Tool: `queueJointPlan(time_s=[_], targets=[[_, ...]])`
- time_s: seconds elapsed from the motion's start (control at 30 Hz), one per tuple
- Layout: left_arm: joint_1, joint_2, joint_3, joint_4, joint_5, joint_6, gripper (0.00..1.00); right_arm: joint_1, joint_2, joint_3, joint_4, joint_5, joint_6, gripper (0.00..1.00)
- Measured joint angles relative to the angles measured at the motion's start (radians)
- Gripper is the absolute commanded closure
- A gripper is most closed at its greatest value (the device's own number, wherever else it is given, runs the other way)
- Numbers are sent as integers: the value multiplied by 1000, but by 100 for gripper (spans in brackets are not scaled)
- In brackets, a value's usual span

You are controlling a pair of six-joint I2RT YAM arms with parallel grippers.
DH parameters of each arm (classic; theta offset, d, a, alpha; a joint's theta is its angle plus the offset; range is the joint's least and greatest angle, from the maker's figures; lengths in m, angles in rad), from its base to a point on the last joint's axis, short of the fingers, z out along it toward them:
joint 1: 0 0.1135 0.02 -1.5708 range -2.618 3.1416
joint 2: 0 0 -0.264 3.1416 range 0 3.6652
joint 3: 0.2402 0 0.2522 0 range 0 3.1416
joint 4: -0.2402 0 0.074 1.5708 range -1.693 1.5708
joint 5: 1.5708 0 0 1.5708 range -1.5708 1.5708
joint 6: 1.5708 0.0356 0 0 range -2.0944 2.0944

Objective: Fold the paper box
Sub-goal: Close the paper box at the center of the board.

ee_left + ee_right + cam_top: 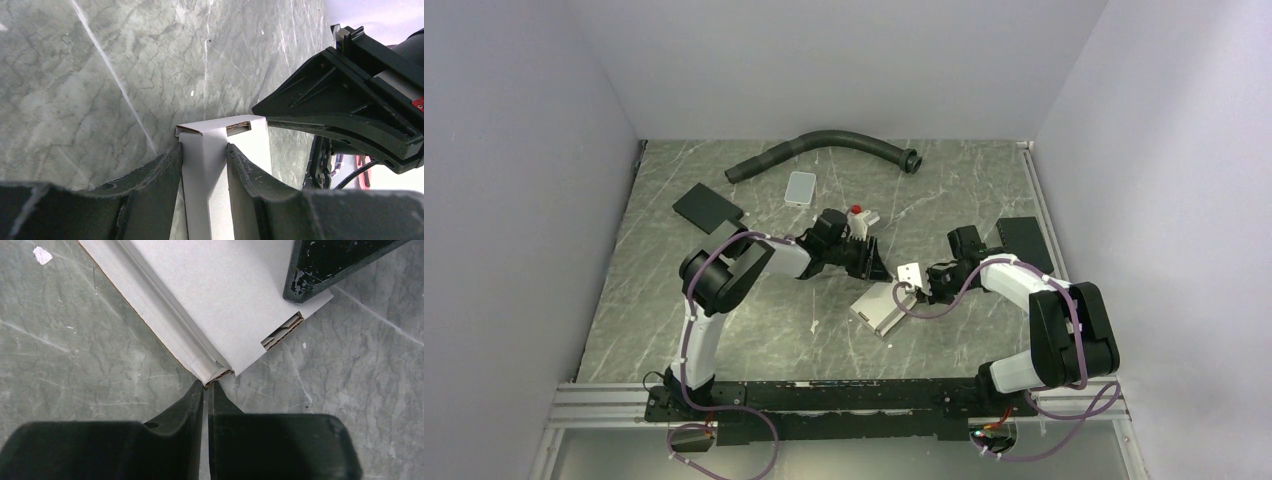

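Box [879, 308] sits mid-table [724, 320], between my two arms. Left gripper [204, 150] is clamped on a folded white edge of it. Right gripper [206, 386] is nearly closed, tips right at a box corner, can't tell if it's actually pinching.

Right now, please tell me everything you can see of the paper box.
The paper box is white, thin corrugated cardboard; brown fluting shows at its cut ends. It is partly folded: a broad flat panel with one long edge creased up into a wall. It lies about flat, low over the grey marbled table. The left gripper clamps a narrow folded strip; the right gripper pinches a corner.
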Motion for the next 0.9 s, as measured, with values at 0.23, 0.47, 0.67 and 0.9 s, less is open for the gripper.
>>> queueJointPlan(time_s=[0.23,0.47,0.67,0.9], targets=[[-6,16,26,-10,12,22,55,0,0,1,4,0,89,100],[-12,24,39,-9,12,28,56,0,0,11,10,2,188,100],[-12,26,39,-5,14,29,56,1,0,11,34,6,287,100],[-13,33,42,4,21,30,56,11,0,11,71,26,412,100]])
